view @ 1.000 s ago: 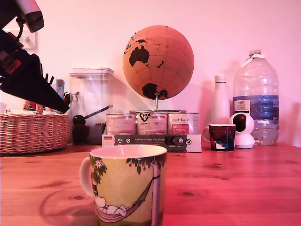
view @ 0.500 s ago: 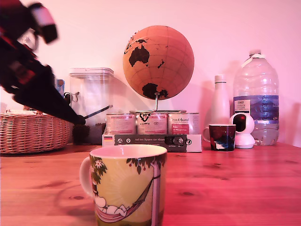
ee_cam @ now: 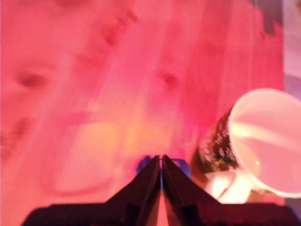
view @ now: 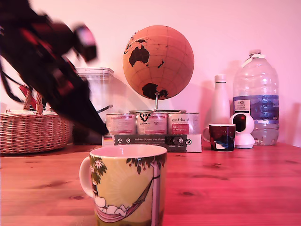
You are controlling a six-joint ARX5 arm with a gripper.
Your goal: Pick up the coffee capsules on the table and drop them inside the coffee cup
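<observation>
The coffee cup point(view: 127, 183), a yellow-green mug with a hammock drawing, stands at the front of the wooden table point(view: 235, 179). My gripper point(view: 102, 130) is a blurred dark shape in the air, above and to the exterior view's left of the cup. In the wrist view the gripper point(ee_cam: 160, 157) has its fingers almost together. A dark-blue coffee capsule point(ee_cam: 142, 165) shows on both sides of the tips, pinched between them. The cup's white inside point(ee_cam: 268, 141) lies close beside the fingers. The capsule is hidden in the exterior view.
A wicker basket point(view: 33, 129) sits at the exterior view's left. Along the back stand a clear container point(view: 96, 89), a globe point(view: 158, 61) over tins point(view: 151, 123), a small dark cup point(view: 221, 136), a white bottle point(view: 220, 101), a white camera point(view: 243, 129) and a water bottle point(view: 256, 96).
The arm has swung from the upper left corner down and toward the exterior view's right, closer to the coffee cup. Nothing else moved.
</observation>
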